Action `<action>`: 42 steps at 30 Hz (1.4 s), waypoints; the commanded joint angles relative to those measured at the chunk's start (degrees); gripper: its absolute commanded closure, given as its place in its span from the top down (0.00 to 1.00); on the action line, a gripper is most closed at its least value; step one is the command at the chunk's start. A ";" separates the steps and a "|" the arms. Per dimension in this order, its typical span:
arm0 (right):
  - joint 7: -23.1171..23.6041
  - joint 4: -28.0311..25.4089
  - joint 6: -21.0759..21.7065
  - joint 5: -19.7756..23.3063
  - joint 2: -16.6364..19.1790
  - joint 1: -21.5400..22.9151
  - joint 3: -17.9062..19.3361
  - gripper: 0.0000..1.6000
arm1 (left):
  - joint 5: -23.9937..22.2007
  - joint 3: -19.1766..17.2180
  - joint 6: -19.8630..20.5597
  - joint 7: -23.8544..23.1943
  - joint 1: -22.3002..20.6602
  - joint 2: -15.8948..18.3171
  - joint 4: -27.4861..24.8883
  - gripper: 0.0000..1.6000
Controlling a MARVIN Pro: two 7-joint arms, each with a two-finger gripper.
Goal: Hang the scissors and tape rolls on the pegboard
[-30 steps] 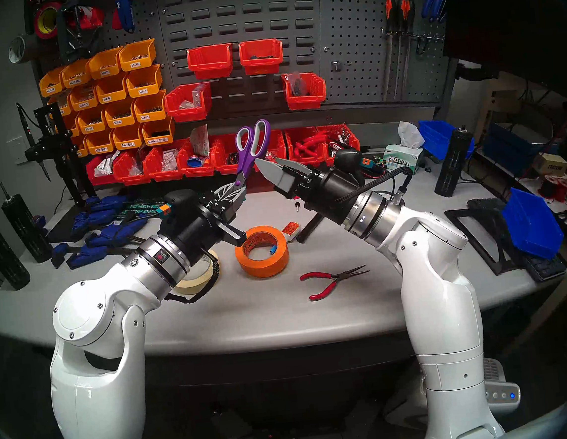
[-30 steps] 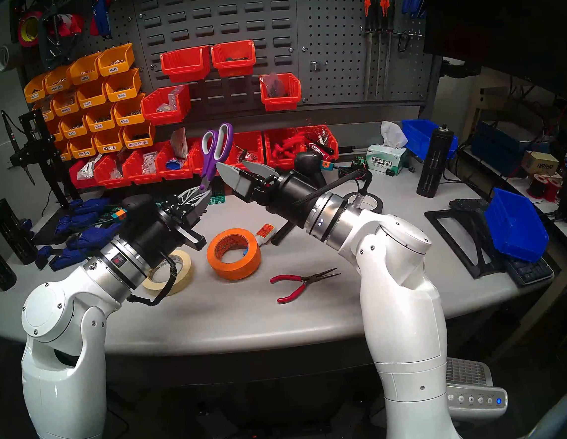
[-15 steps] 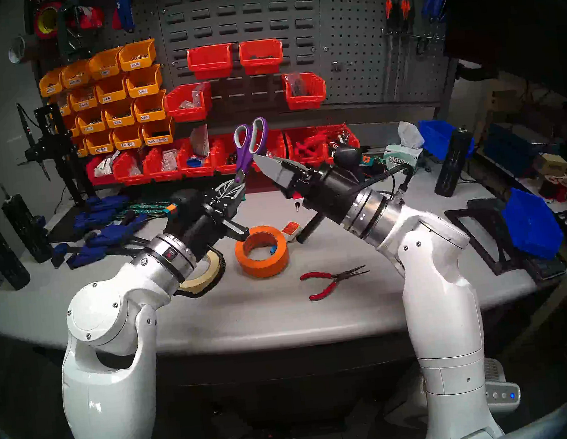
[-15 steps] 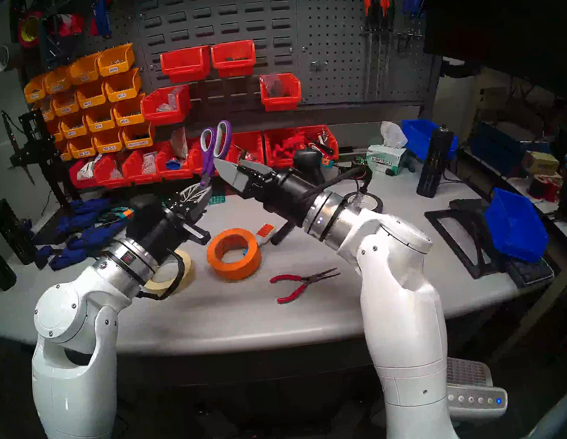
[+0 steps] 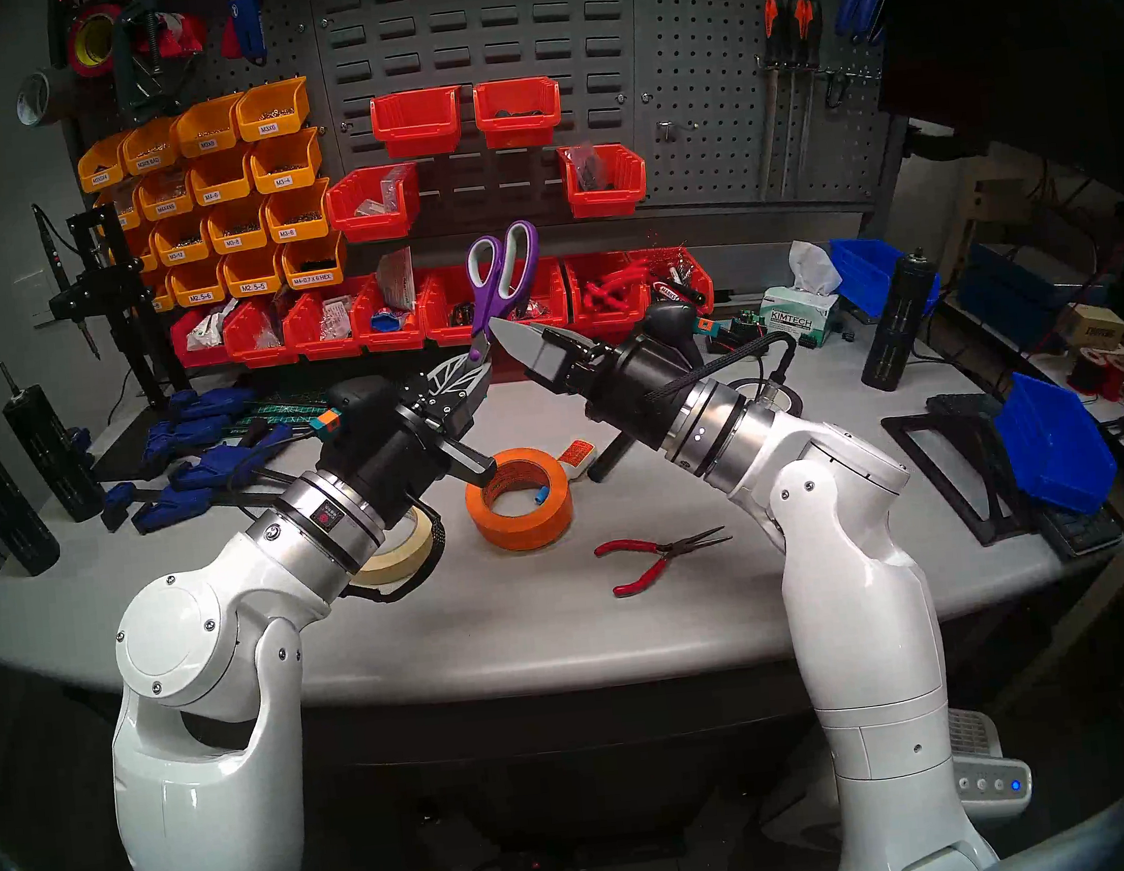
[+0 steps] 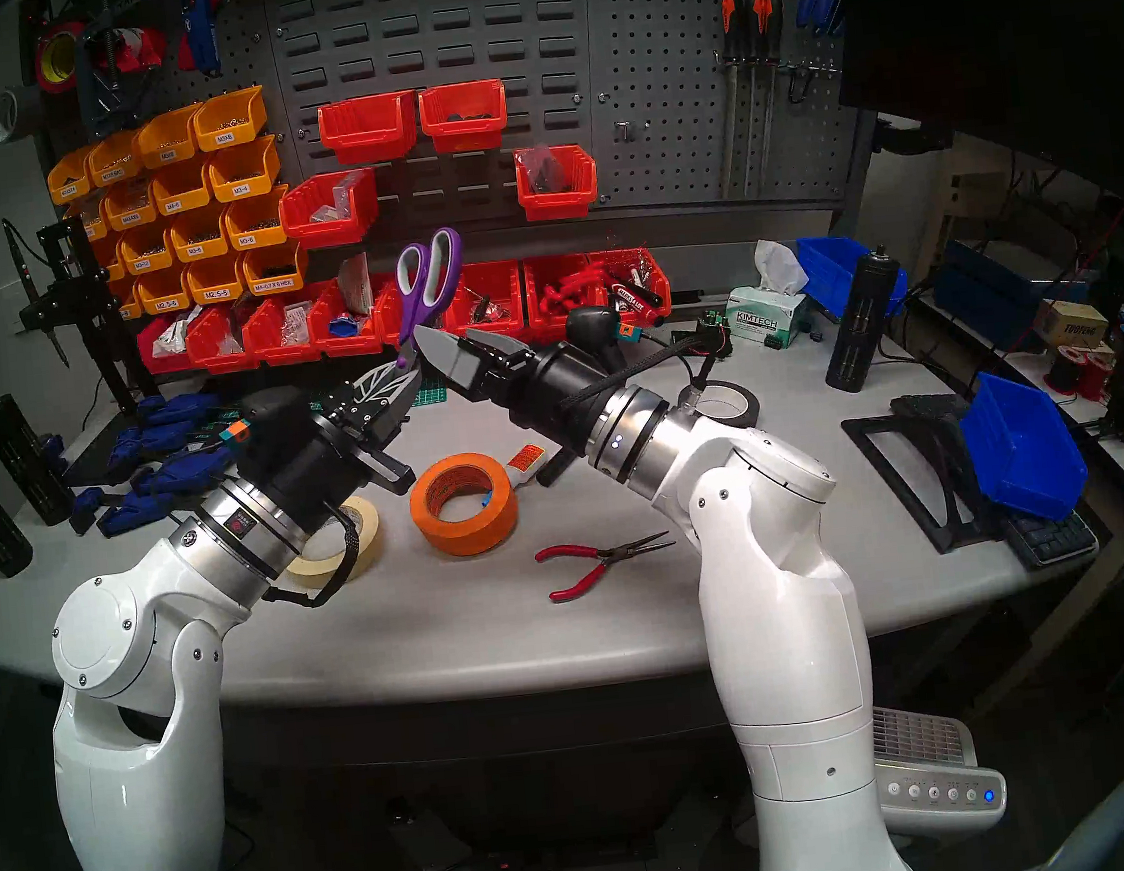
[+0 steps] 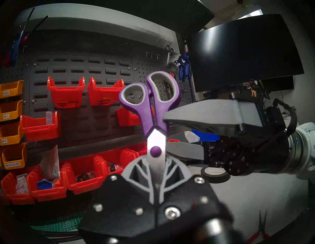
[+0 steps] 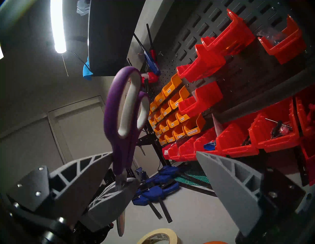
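The purple-and-grey scissors (image 5: pixel 489 308) stand upright above the table, handles up, with my left gripper (image 5: pixel 479 371) shut on the silver blades (image 7: pixel 156 141). My right gripper (image 5: pixel 525 332) is open, and its fingertips have reached the handle shanks just below the loops from the right. In the right wrist view the scissors (image 8: pixel 110 115) stand just inside one finger (image 8: pixel 88 168). The orange tape roll (image 5: pixel 520 531) lies flat on the table. The cream tape roll (image 5: pixel 400 556) lies partly under my left wrist. The pegboard (image 5: pixel 702 68) stands behind, carrying hooks and tools.
Red needle-nose pliers (image 5: pixel 653 556) lie right of the orange roll. Red bins (image 5: pixel 390 318) line the table's back, with orange bins (image 5: pixel 227 183) and a louvre panel (image 5: pixel 471 22) above. Blue clamps (image 5: pixel 205 452) lie at the left, a black tape roll (image 6: pixel 724 402) behind my right wrist.
My right gripper has moved left up to the scissors' handles. My left arm has shifted a little and lifted the scissors slightly. Both grippers keep their states.
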 commanded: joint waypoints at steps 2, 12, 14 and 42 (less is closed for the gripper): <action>0.65 -0.71 -0.63 0.15 -0.58 2.79 -1.13 1.00 | -1.01 -0.05 -1.03 -0.59 0.43 -0.58 -3.04 0.00; 0.83 -0.77 0.13 0.06 -0.14 3.14 -1.82 0.44 | -1.21 -0.24 -0.98 -1.41 1.15 -1.05 -3.87 0.00; 0.99 -0.80 0.38 0.15 0.00 3.16 -1.89 0.33 | -1.16 -0.22 -1.12 -1.50 1.08 -1.11 -3.96 0.00; 2.83 -2.86 -3.64 0.06 2.00 5.18 5.37 0.00 | -8.37 -7.26 7.14 0.23 2.21 -6.94 -5.84 1.00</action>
